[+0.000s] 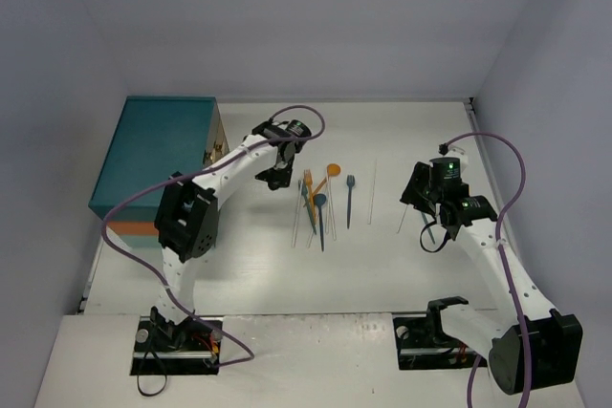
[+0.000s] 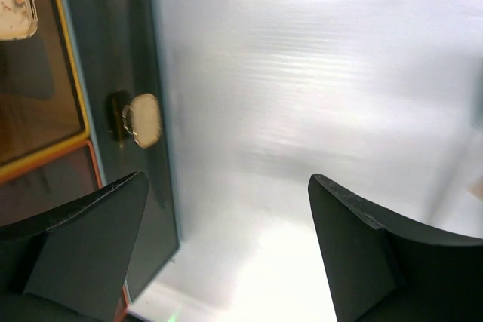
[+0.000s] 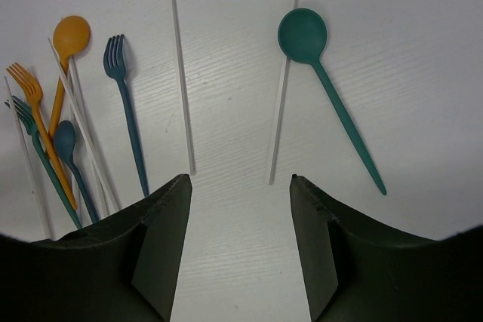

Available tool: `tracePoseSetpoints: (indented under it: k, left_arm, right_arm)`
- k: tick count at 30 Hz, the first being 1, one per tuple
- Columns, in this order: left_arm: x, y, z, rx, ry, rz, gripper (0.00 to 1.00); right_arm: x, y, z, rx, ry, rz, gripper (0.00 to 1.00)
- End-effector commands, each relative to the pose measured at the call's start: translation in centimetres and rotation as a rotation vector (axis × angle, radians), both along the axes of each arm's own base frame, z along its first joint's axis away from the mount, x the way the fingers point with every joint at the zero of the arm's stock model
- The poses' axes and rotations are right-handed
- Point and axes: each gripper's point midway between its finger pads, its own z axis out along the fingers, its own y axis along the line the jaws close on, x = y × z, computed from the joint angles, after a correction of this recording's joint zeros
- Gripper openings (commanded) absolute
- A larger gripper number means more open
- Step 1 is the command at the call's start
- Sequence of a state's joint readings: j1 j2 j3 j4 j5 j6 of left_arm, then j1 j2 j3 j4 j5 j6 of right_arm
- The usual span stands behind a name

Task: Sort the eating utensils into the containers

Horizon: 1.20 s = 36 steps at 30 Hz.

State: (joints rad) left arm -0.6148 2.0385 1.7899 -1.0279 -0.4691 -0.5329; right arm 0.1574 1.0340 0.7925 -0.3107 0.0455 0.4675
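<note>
**Sorting barely begun: most utensils lie out on the table**

Both of my tools are empty right now. My left gripper [image 2: 226,179] has its jaws wide apart with nothing between them. It hangs just in front of the chest [image 1: 158,150], close to one gold handle [image 2: 142,120] on the front panel. From the wrist view I cannot tell for certain whether a drawer is pulled out. I see a yellow edge and a brownish area to the left of the handle, but it is too close and too blurred to read.

My right gripper [image 3: 238,182] also stands apart, holding nothing. It hovers above bare table [image 1: 382,265], between two chopsticks [image 3: 179,73] that lie roughly side by side. A teal spoon [image 3: 324,81] lies with its bowl on top of the right-hand chopstick.

The other utensils [image 1: 320,203] are in a loose bunch in the middle of the table, well apart from the chest. Among them I can pick out an orange spoon [image 3: 69,39], a blue fork [image 3: 124,103], an orange fork [image 3: 34,111] and a small blue spoon [image 3: 66,145], with more chopsticks crossing through them.

I judge the job to be near its start. Whatever may already sit inside the chest is hidden from me, and nearly everything I can see has yet to be carried over. I reckon each piece needs picking up singly, and the thin chopsticks will be the fiddliest to pinch off the flat surface.
</note>
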Motion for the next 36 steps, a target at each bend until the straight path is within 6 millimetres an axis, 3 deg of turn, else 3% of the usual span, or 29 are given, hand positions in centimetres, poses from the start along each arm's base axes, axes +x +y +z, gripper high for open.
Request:
tracePoseSetpoints:
  k: [1,7,17,27,36]
  left_arm:
    - [-2.4,0.3,7.2,-0.052,-0.102,-0.010,0.85]
    - [-3.9,3.1,7.8,-0.021,-0.111,0.029,0.85]
    - [-4.6,7.2,5.2,0.015,-0.033,0.123,0.85]
    - [-5.8,7.4,3.0,0.012,0.034,0.143,0.85]
    - [-6.4,5.2,2.6,-0.080,0.064,0.134,0.84]
  right_arm:
    - [0.6,0.1,1.4,0.013,-0.055,0.003,0.52]
    - [0.3,0.4,1.0,0.028,-0.047,0.009,0.52]
    - [0.2,0.6,0.6,0.039,-0.033,0.014,0.52]
    - [0.1,0.6,0.4,0.043,-0.029,0.010,0.52]
    - [0.1,0.4,0.2,0.034,-0.023,0.006,0.52]
